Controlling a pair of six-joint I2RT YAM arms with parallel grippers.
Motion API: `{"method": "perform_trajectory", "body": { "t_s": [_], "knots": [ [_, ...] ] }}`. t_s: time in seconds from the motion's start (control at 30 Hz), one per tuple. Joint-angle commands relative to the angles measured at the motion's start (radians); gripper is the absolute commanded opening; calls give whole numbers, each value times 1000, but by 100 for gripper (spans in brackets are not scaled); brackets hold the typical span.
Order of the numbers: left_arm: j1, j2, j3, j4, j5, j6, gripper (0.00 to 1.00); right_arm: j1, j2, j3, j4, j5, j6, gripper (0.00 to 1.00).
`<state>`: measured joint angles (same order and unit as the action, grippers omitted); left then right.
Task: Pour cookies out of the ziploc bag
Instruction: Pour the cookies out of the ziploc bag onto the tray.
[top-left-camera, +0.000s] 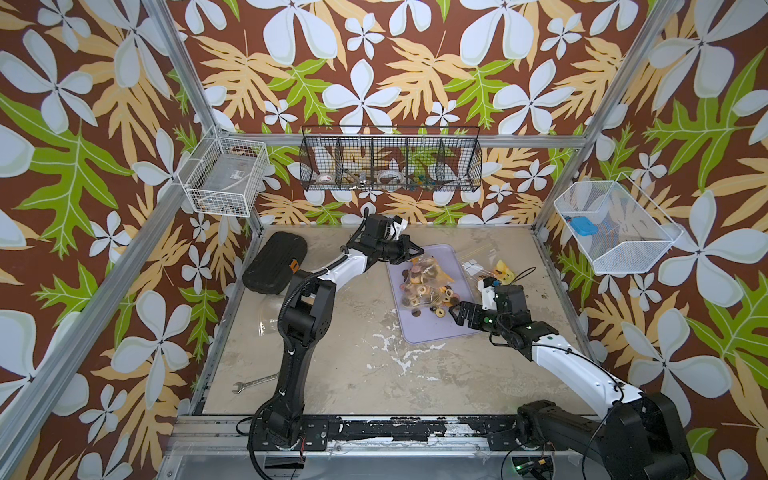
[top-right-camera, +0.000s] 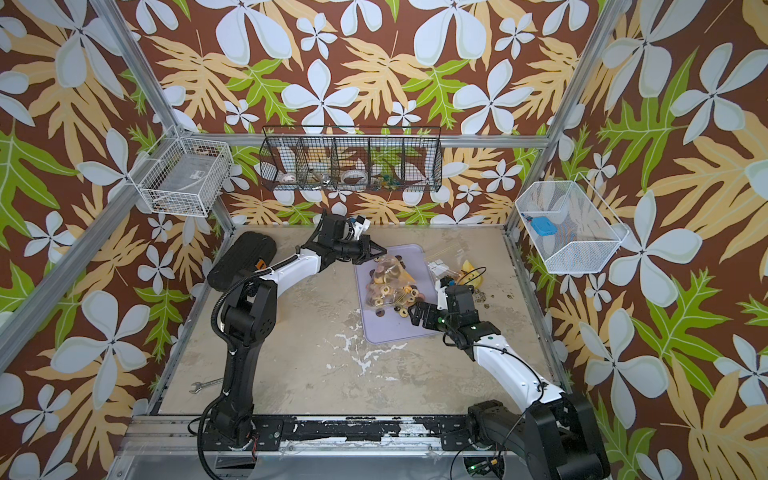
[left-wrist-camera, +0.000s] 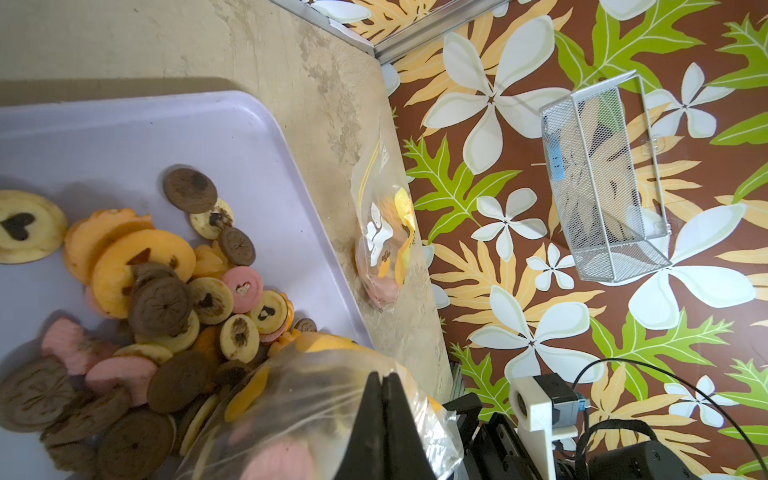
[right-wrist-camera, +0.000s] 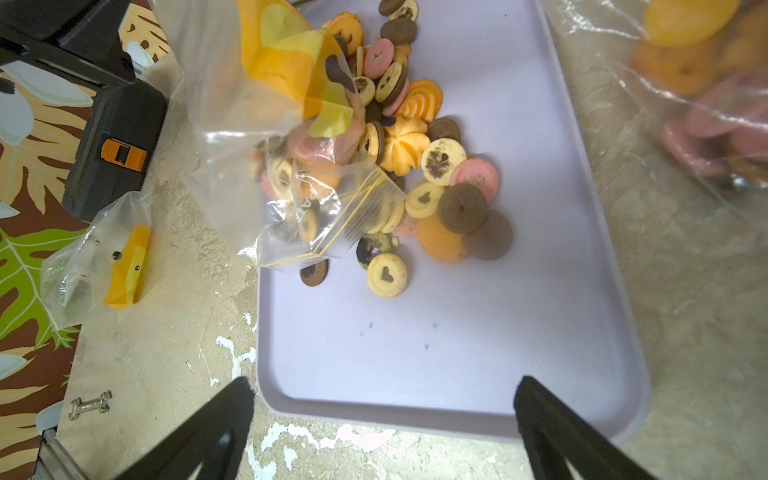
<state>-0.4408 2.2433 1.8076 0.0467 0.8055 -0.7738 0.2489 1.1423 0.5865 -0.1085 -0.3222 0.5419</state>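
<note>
In a top view, my left gripper (top-left-camera: 417, 252) pinches the clear plastic ziploc bag (top-left-camera: 424, 270), which hangs beneath it over a lilac rectangular tray (top-left-camera: 419, 332). Left wrist: jaws pressed together on the film, small round brown, orange and pink cookies (left-wrist-camera: 166, 299) spilled beyond. Right wrist: my right gripper (right-wrist-camera: 384, 382) is spread, cookies heaped ahead.

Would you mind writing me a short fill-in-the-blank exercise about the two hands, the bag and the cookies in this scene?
1. The left hand is ____ (open/shut) on the ziploc bag.
2. The right hand stands ____ (open/shut), holding nothing.
3. The cookies already out of the bag lie heaped on the lavender ____.
4. The bag's zip end points ____ (up/down).

Missing words: shut; open; tray; down.
</note>
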Motion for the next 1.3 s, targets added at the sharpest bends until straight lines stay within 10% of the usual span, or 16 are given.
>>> {"method": "perform_trajectory", "body": {
  "t_s": [0.0,1.27],
  "knots": [
    [-7,24,37,50,29,-27,0,-2,-9,-4,-11,-11,-4,100],
    [-95,231,254,319,69,-328,0,-38,-69,-23,-45,-12,-14,100]
  ]
}}
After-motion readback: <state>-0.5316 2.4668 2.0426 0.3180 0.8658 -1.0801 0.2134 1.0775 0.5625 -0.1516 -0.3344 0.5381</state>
